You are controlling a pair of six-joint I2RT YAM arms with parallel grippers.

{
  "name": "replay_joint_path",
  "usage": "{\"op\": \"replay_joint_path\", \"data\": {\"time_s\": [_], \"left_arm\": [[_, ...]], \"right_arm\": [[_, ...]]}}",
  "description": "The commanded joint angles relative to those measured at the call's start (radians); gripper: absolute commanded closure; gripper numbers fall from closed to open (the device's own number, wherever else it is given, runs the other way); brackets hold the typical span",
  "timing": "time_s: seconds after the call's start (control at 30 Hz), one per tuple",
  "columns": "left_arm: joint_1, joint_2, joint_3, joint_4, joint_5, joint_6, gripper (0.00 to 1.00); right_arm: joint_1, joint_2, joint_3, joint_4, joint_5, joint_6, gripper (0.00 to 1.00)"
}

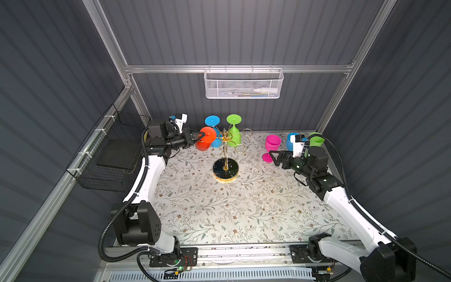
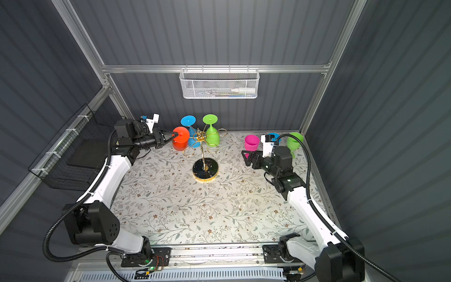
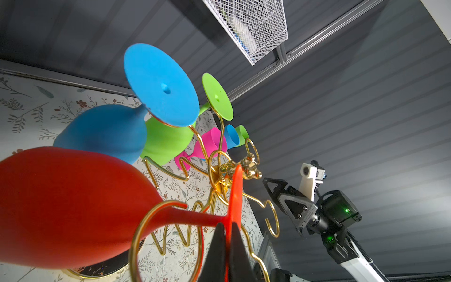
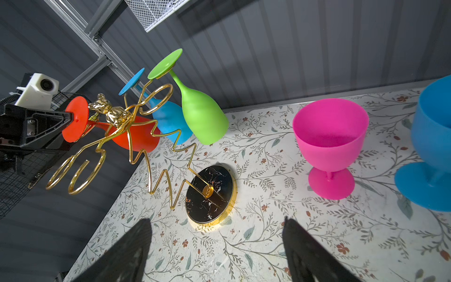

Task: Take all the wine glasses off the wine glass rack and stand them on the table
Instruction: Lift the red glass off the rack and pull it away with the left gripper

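Floral table (image 1: 244, 207): left end effector (image 1: 201, 134) pinches red wine glass (image 1: 209, 135), blue glass (image 1: 212, 120) beside it; right end effector (image 1: 273, 158) gapes.

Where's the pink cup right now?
In both top views the pink cup stands on the table's right side, between the gold rack and the upright blue cup.
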Motion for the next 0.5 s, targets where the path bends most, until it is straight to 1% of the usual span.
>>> {"op": "replay_joint_path", "data": {"time_s": [0.0,0.33,0.47], "left_arm": [[-0.012,0.014,0.055,-0.006,0.012,0.013,1.00],[-0.022,0.039,0.076,0.022,-0.005,-0.006,1.00],[-0.023,0.050,0.077,0.059,-0.012,-0.034,1.00]], "right_arm": [[0.005,-0.018,0.026,0.001,-0.013,0.006,0.14],[0.006,-0.026,0.027,0.002,-0.016,0.006,0.14],[0.006,-0.028,0.031,-0.003,-0.015,0.003,0.14]]}}
